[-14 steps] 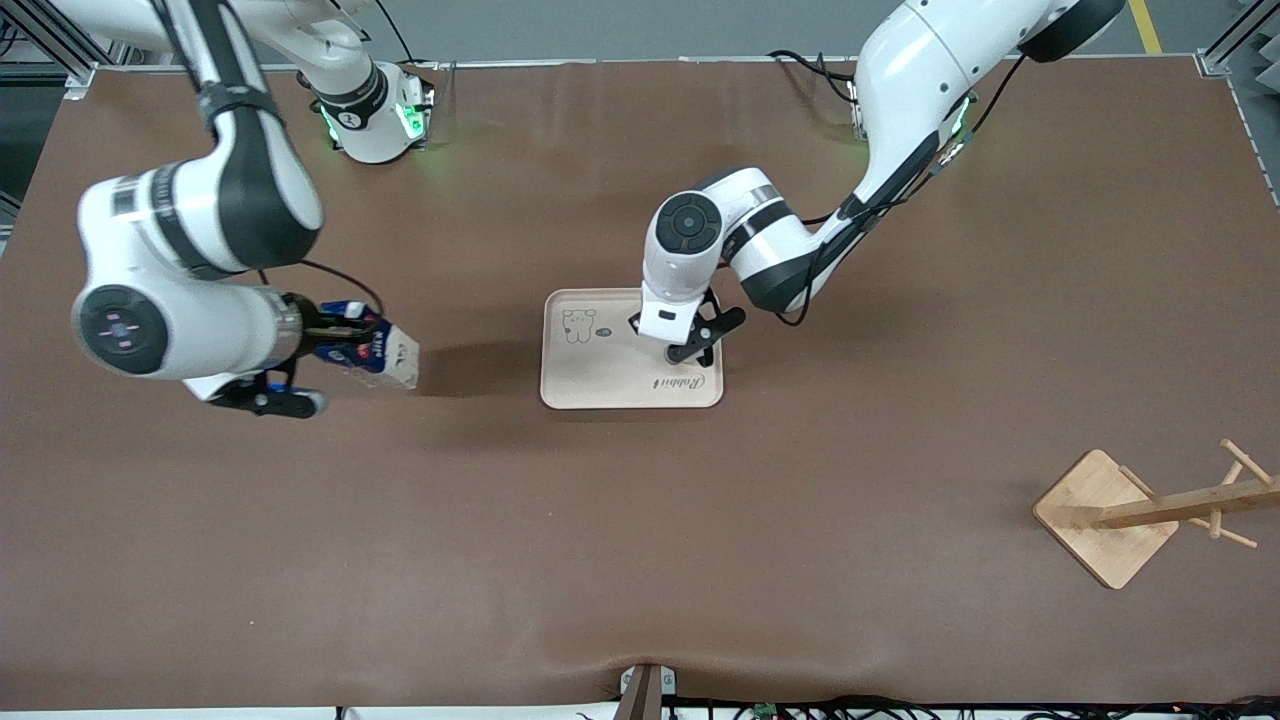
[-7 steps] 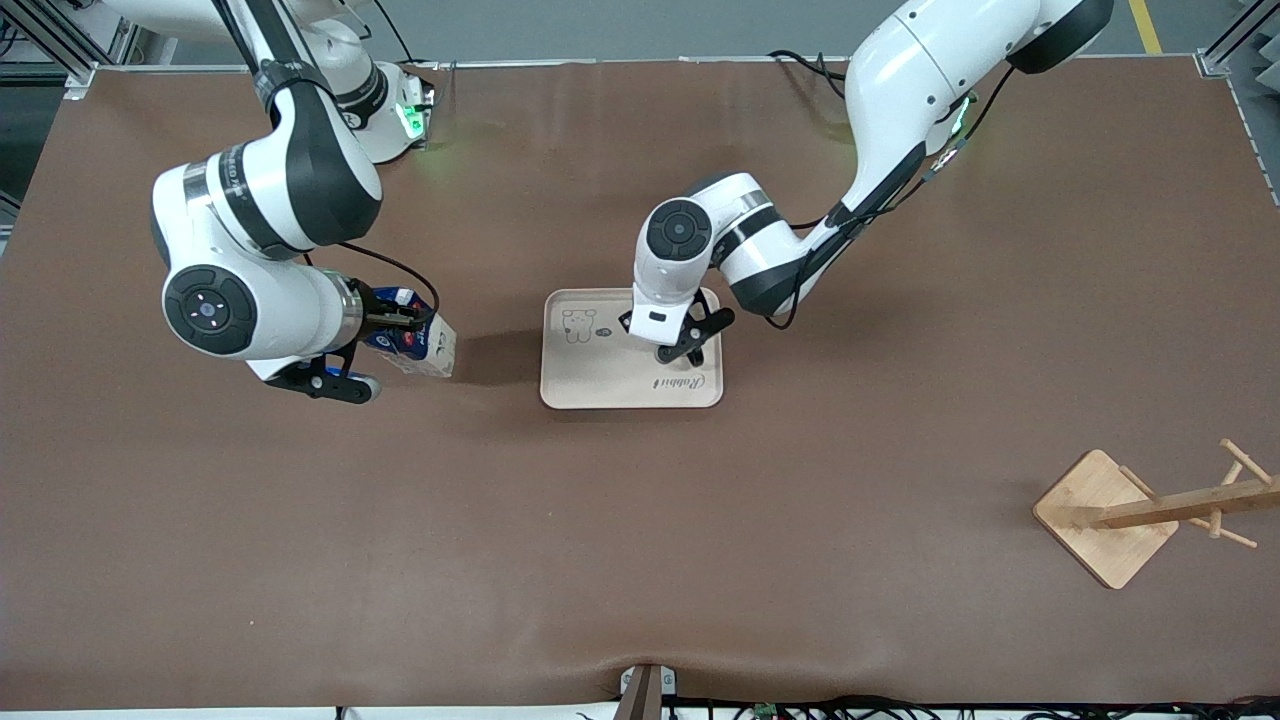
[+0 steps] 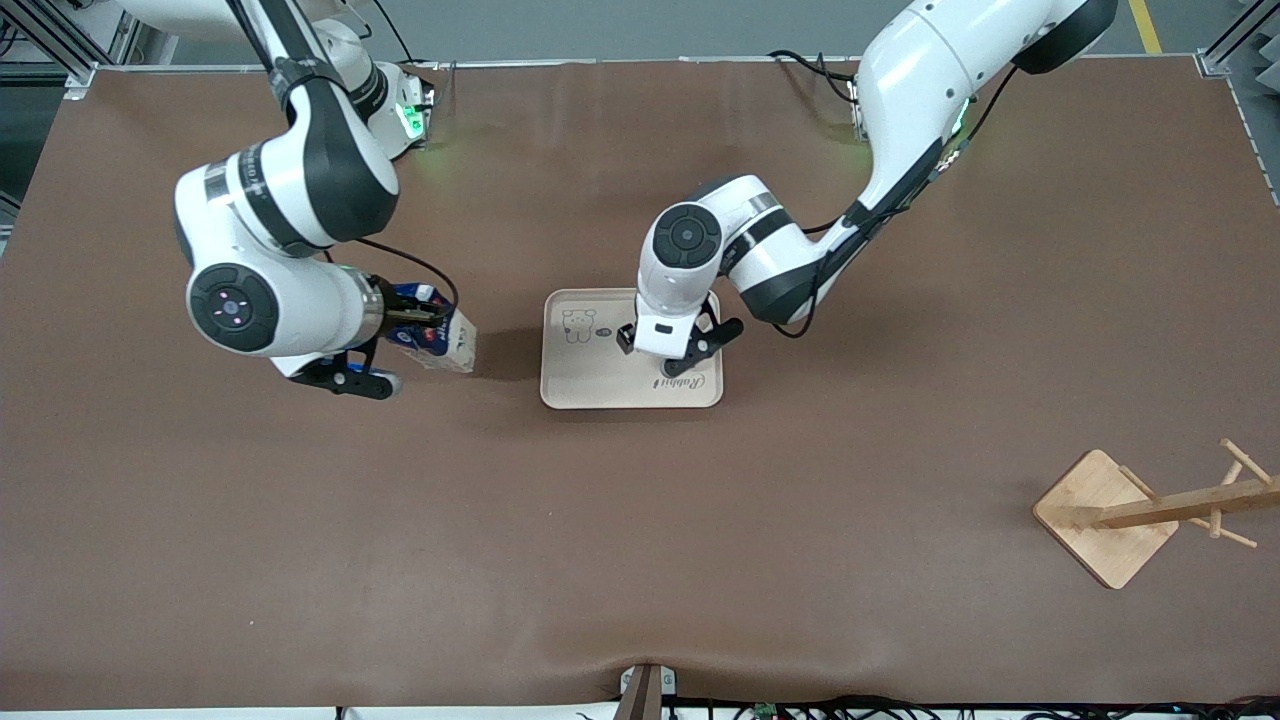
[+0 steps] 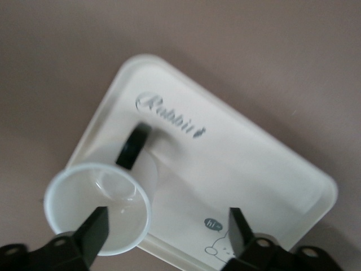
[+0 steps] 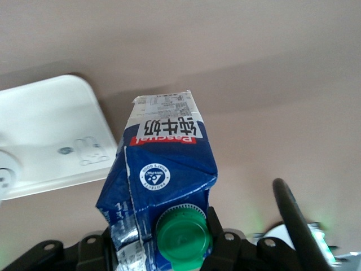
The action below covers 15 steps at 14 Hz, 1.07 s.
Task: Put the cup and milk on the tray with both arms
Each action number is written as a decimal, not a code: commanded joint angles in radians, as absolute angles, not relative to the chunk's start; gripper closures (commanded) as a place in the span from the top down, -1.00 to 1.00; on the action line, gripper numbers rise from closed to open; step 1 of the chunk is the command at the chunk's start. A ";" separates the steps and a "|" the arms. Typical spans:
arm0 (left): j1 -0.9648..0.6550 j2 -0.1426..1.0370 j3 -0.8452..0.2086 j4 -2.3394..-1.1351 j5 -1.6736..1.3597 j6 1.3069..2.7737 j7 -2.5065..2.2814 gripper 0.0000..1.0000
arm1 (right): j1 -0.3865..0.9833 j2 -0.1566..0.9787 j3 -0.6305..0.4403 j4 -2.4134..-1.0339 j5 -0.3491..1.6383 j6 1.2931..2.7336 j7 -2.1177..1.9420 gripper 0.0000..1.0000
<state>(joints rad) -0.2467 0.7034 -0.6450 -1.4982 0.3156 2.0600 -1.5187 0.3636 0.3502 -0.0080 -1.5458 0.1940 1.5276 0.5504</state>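
The cream-white tray (image 3: 590,378) lies mid-table. My left gripper (image 3: 662,352) hangs over the tray's end toward the left arm, open. In the left wrist view the white cup (image 4: 96,199) stands upright on the tray (image 4: 254,164) by its edge, black handle toward the "Rabbit" script. One finger (image 4: 93,234) is over the cup's rim and the gripper (image 4: 167,221) holds nothing. The hand hides the cup in the front view. My right gripper (image 3: 412,320) is shut on the top of the milk (image 3: 442,340) and holds it tilted over the table beside the tray. The green cap (image 5: 181,236) sits between the gripper (image 5: 166,240) jaws.
A wooden rack (image 3: 1105,515) stands toward the left arm's end, nearer the front camera. The right wrist view shows the tray's corner (image 5: 51,124) past the carton (image 5: 163,169). Bare brown table surrounds the tray.
My right arm has carried the milk across the table toward the tray. My left hand has shifted slightly over the tray.
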 commanded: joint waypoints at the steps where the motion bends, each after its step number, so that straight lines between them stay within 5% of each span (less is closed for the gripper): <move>1: -0.178 0.672 -0.647 -1.373 0.314 1.899 -1.375 1.00 | 0.434 0.351 -0.017 -1.574 0.236 1.612 0.603 -1.00; 8: 0.082 0.488 -0.649 -1.370 0.316 1.748 -0.953 1.00 | 0.641 0.357 -0.018 -1.713 0.235 1.883 0.778 -1.00; 11: 0.184 0.398 -0.649 -1.370 0.311 1.675 -0.752 1.00 | 0.684 0.379 -0.020 -1.735 0.221 1.928 0.776 -0.85; 13: 0.234 0.336 -0.652 -1.370 0.305 1.646 -0.649 1.00 | 0.689 0.390 -0.020 -1.738 0.221 1.928 0.775 -0.25; 14: 0.250 0.310 -0.652 -1.370 0.304 1.617 -0.599 1.00 | 0.692 0.393 -0.020 -1.736 0.221 1.927 0.775 0.50; 15: 0.264 0.287 -0.653 -1.368 0.301 1.585 -0.557 1.00 | 0.692 0.391 -0.020 -1.733 0.221 1.924 0.775 0.99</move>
<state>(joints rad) 0.2400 0.3570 -0.6475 -1.3458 0.3143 1.6366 -0.6306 0.6828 0.3862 -0.0111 -1.7275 0.2166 1.9226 0.7737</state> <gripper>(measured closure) 0.000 0.366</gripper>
